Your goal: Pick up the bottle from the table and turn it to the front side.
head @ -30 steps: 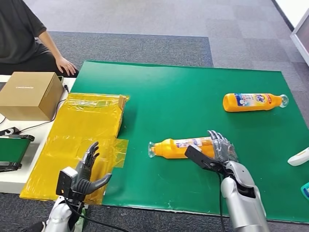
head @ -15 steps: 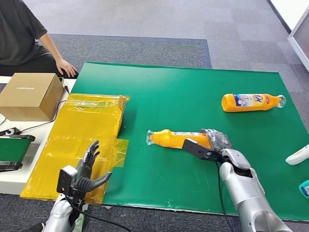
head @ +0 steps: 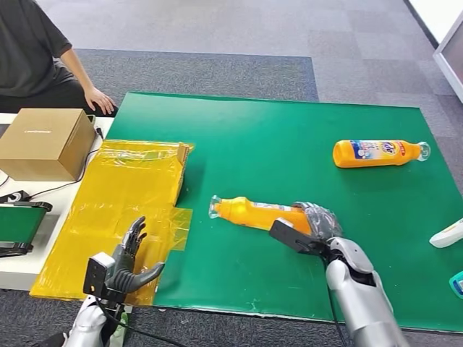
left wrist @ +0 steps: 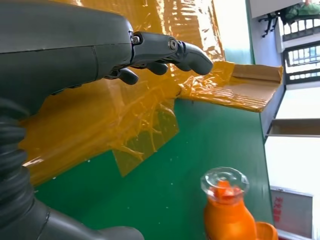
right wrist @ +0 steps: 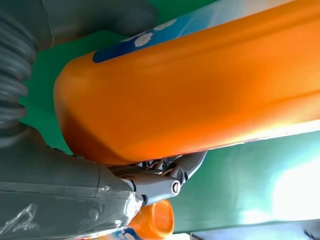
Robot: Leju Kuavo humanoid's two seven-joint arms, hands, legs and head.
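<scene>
The right hand [head: 319,220] grips the bottle's [head: 262,214] base. Its neck points left across the counter [head: 262,144], seemingly lifted. The left hand [head: 131,253] hovers open.

The surface [head: 262,137] is covered in plain green. The detergent bottle [head: 257,214] in the silver right hand [head: 319,224] is orange with a clear cap and a blue-and-white flowered label. A second bottle [head: 379,152], far right, is orange with a blue, white and red label. Left, translucent yellow plastic sheeting [head: 117,206] lies beside a plain brown cardboard box [head: 46,142]. The left hand [head: 131,256] is dark grey.
</scene>
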